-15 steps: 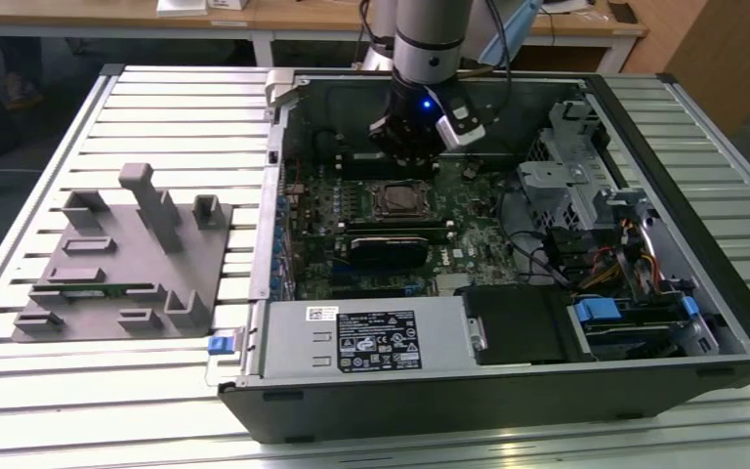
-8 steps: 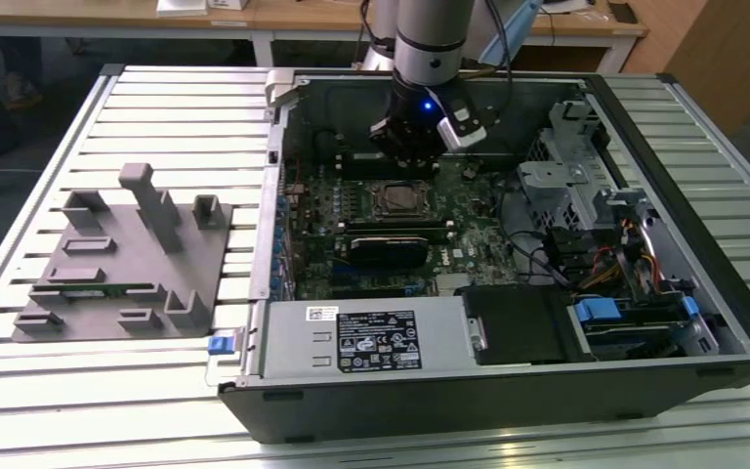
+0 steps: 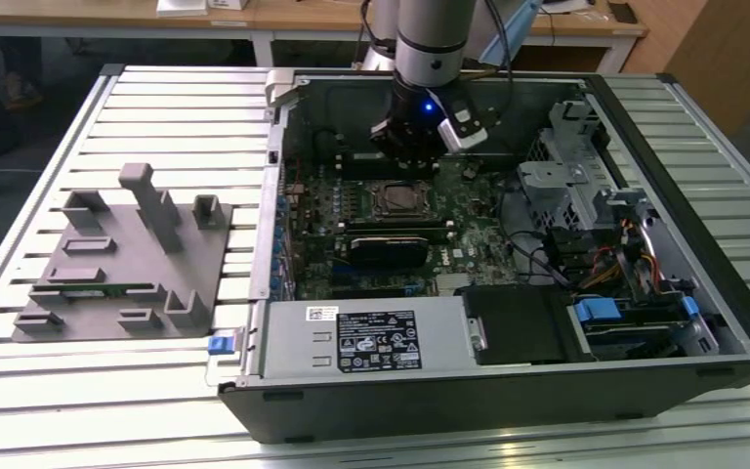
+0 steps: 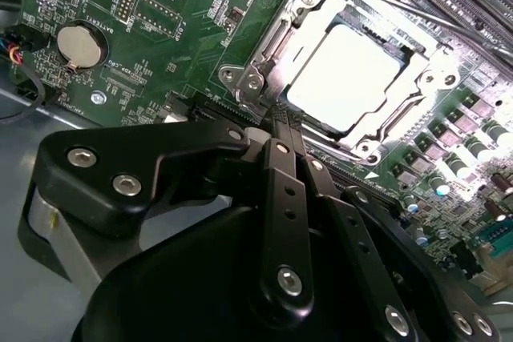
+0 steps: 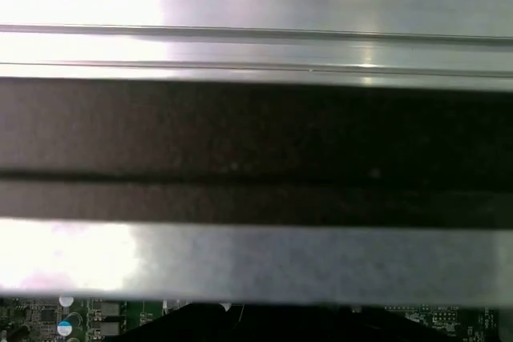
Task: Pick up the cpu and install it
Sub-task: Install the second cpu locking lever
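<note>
A: One chip, the cpu (image 4: 346,78), lies flat in the motherboard socket (image 4: 417,98), at about one o'clock from the fingers (image 4: 282,122).

B: Fingers together, empty. It looks light, stiff, fragile underneath; hold its edges only.

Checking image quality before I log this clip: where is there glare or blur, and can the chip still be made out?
In the second wrist view the cpu is blown out to near white in its socket, with the gripper close and soft. The first wrist view is blurred, glare on pale bands. In the exterior view the computer case interior is dim.
</note>
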You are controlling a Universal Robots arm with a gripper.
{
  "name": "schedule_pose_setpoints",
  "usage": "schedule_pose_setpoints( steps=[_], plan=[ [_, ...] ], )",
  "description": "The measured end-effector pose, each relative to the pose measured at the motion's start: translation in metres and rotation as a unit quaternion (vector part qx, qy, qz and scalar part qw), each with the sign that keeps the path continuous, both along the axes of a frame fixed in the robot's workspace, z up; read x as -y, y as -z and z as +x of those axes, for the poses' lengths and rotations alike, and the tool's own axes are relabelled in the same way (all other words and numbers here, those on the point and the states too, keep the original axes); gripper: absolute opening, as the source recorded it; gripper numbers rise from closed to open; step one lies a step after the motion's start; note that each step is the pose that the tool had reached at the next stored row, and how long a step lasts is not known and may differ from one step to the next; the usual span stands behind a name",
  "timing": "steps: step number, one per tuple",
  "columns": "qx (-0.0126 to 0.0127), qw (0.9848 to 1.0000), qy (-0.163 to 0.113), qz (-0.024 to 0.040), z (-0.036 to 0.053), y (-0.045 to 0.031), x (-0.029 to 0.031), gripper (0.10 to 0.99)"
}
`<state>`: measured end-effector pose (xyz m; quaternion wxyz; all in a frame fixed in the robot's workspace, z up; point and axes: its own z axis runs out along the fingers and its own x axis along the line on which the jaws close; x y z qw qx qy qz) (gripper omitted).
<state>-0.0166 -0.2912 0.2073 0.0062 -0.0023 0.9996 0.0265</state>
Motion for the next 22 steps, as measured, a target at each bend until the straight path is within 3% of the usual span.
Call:
schedule_pose_setpoints(
  steps=[22],
  plan=[
    [-0.0001, 1.0, 0.0, -0.0001, 0.0002, -0.0013, 0.0133, 0.106]
  ],
)
